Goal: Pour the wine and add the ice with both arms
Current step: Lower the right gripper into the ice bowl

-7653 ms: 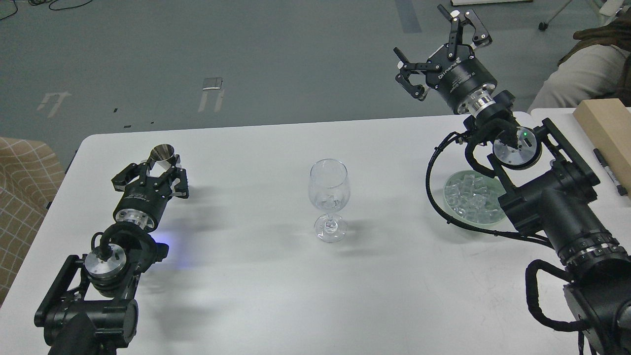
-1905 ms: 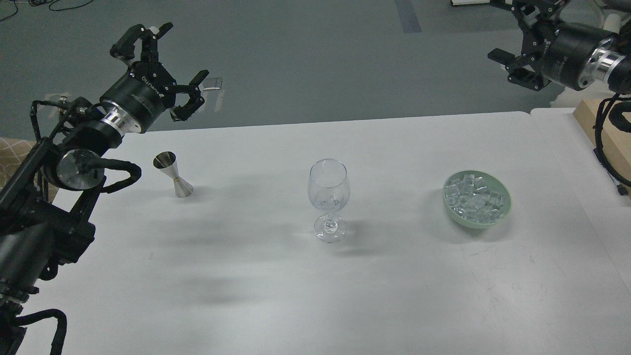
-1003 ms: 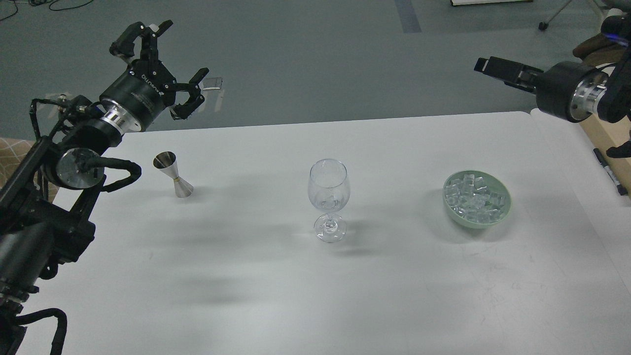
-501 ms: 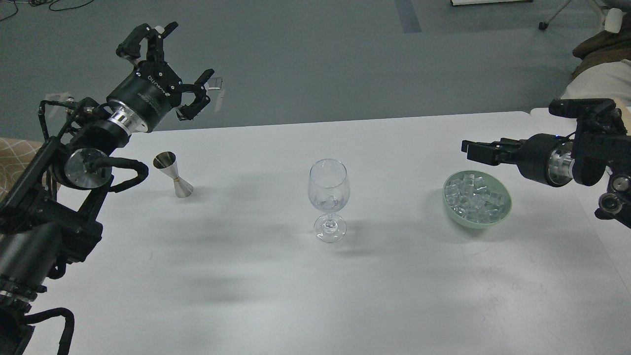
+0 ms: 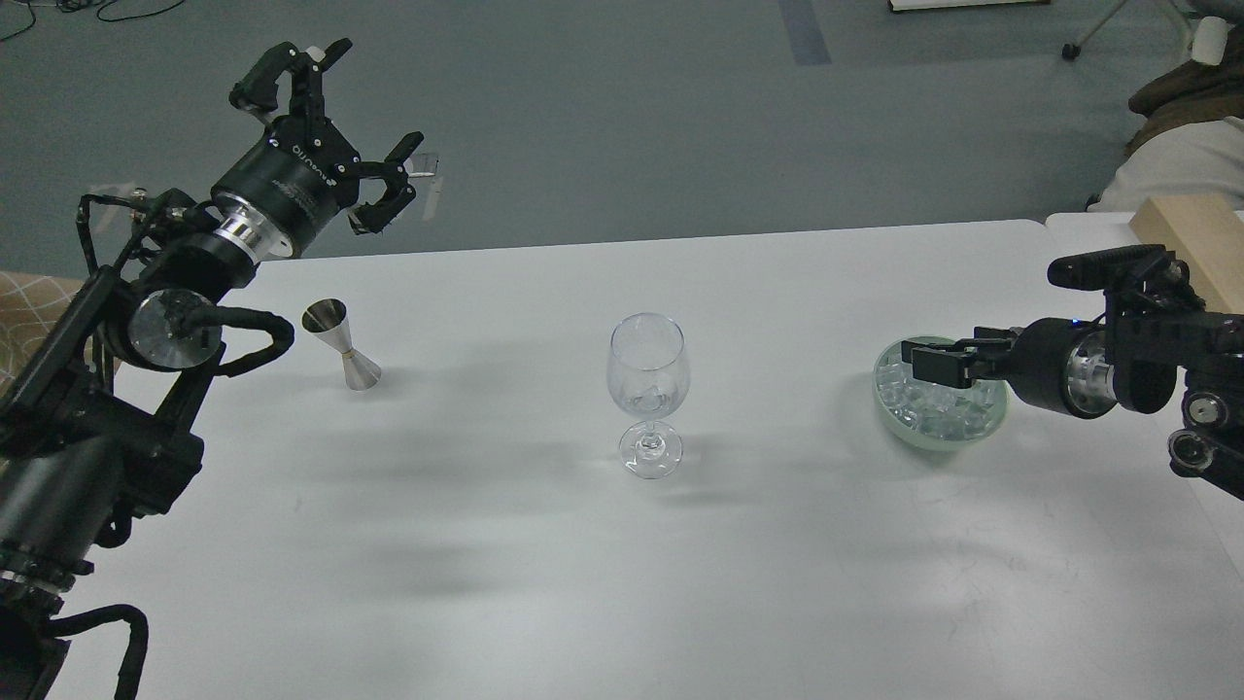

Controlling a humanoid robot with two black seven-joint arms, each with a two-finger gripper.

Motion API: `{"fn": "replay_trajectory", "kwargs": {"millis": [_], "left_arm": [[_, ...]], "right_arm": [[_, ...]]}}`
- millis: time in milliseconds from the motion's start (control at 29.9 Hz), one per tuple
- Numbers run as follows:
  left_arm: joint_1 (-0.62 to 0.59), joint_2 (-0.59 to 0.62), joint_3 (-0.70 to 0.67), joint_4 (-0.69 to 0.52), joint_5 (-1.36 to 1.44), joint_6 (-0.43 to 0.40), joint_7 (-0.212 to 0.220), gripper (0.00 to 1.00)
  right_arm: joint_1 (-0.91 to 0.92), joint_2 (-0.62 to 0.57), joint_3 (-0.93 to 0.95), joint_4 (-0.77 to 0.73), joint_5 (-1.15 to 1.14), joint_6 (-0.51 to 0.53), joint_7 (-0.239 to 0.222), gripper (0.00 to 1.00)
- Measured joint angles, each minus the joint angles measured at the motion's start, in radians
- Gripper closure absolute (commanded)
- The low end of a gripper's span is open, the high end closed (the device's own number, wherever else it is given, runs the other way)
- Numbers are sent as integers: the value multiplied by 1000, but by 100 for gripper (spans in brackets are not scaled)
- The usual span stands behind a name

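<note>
While the wine glass [image 5: 648,393] stood upright at the middle of the white table [image 5: 544,583], both arms were in view at either side of it. Left of the glass, the left arm [image 5: 146,331] rose from the table's edge with the left gripper [image 5: 335,126] held high over the grey floor beyond the table, its fingers [image 5: 389,199] spread wide and holding nothing. Below that gripper, and well left of the glass, a steel jigger [image 5: 342,344] stood on the table by itself — clear of the arm.

Right of the glass sat a pale green bowl [image 5: 889,413] filled with the ice [image 5: 933,413], a heap of small clear cubes. The right arm [image 5: 1147,365] reached in slanting down from the right, and the right gripper [image 5: 935,367] hung over the bowl, pointing toward the glass. It was seen edge-on and dark, so I cannot tell whether its fingers were apart or together, nor whether they touched the cubes.

Inside the glass's bowl, something clear lay near the bottom — too faint to name. No stream of wine showed. Far right of the glass, a pale wooden block [image 5: 1200,238] lay at the table's edge.
</note>
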Motion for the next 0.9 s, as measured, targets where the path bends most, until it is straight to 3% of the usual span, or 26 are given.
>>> {"fn": "replay_trajectory", "kwargs": {"millis": [100,267,401,568,702,902], "left_arm": [[-2,0,0,0,0,0,0,2],[-6,0,0,0,0,-1,0,2],[-6,0,0,0,0,-1,0,2],[-6,0,0,0,0,-1,0,2],[-6,0,0,0,0,-1,0,2],[-6,0,0,0,0,-1,0,2]], "right_arm": [[-1,-5,-18,0,-2,0,0,13],[-4,-5,-32,-5,-27,0,0,14],[-10,-4,-33,-13,-36,0,0,25],[-21,3,-33,-19,-48,0,0,26],[-25,14,-33,-44,-51,0,0,36],[-26,31,-33,-56,-52,1,-1,36]]}}
